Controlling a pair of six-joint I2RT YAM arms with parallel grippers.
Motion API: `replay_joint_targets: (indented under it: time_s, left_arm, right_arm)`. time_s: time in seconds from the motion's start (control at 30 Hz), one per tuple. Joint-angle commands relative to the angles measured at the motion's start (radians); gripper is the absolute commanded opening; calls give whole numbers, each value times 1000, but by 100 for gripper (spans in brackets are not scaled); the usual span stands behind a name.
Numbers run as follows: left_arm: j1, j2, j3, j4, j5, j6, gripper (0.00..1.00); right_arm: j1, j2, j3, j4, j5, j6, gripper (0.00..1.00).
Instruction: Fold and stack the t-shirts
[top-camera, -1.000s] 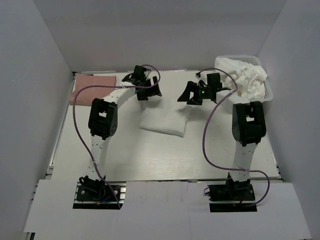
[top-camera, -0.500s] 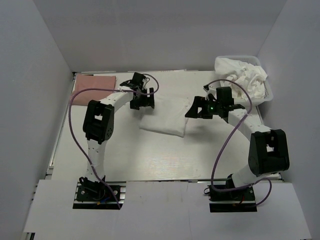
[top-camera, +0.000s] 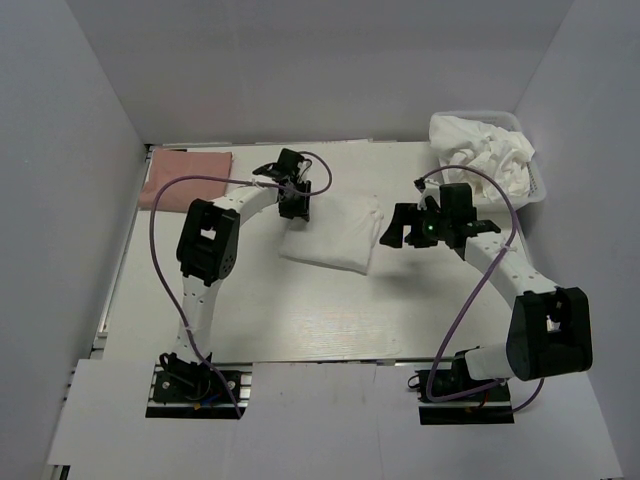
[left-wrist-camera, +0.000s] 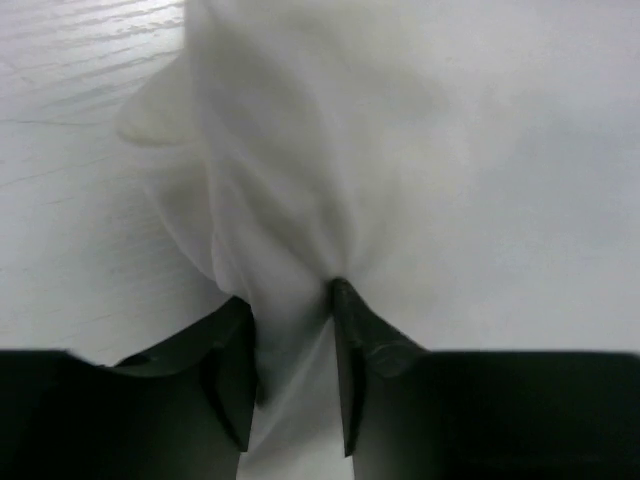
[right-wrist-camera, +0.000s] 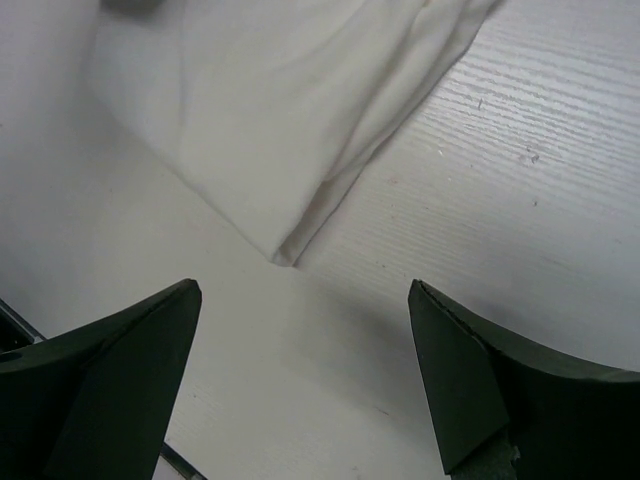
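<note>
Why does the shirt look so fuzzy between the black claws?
Left wrist view: the white shirt fills most of the frame right at the lens, so it blurs. Right wrist view: the table grain is sharp, a grey shadow between the claws. Top view: even light, faint shadows.

The white wood-grain table (top-camera: 300, 310) is carrying three things: a folded white cotton t-shirt (top-camera: 335, 235) is lying around the middle, a folded salmon-pink shirt (top-camera: 190, 172) is sitting in the far left corner, and a white plastic basket (top-camera: 541, 186) is standing far right, holding crumpled white shirts (top-camera: 490, 150).
</note>
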Motion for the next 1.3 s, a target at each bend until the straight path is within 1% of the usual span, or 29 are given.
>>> replay_joint_targets:
  time_s: [0.0, 0.03, 0.07, 0.13, 0.17, 0.23, 0.4, 0.43, 0.5, 0.63, 0.73, 0.87, 0.93, 1.07, 1.27]
  left_arm:
    - [-30, 53, -55, -54, 8, 12, 42]
    - [-30, 53, -55, -54, 8, 22, 36]
    - [-30, 53, -37, -54, -12, 31, 22]
    - [-30, 53, 17, -77, -40, 43, 4]
    - [-30, 53, 37, -97, -76, 43, 0]
    - [-30, 41, 80, -106, -107, 83, 0]
    - [6, -63, 80, -88, -163, 178, 0]
    - [6, -100, 80, -88, -228, 192, 0]
    - [16, -128, 89, -77, -275, 235, 0]
    - [45, -151, 155, -105, -287, 347, 0]
    - [95, -151, 236, -137, -311, 403, 0]
    - [132, -151, 291, -158, -351, 456, 0]
    - [158, -151, 305, -158, -367, 495, 0]
    - [216, -188, 287, -95, -379, 545, 0]
    - [282, -186, 337, -65, -333, 611, 0]
  right_arm:
    - [-2, -34, -7, -13, 35, -19, 90]
    - [-2, -35, -7, -13, 37, -17, 90]
    - [-3, -37, -7, -12, 45, -23, 90]
    - [-2, -43, -8, -12, 55, -22, 90]
    - [-3, -46, -8, -15, 60, -26, 90]
    - [-3, -54, -7, -15, 75, -31, 90]
    - [-5, -68, -12, -20, 109, -40, 90]
    - [-3, -77, -13, -20, 115, -36, 90]
    - [-3, -81, -15, -21, 126, -39, 90]
    - [-5, -97, -16, -16, 134, -40, 90]
    - [-6, -103, -18, -18, 138, -42, 90]
    - [-3, -114, -22, -18, 160, -40, 90]
    - [-3, -112, -12, -30, 181, -36, 90]
    - [-3, -117, -8, -36, 193, -36, 90]
    - [-5, -106, 15, -55, 210, -42, 90]
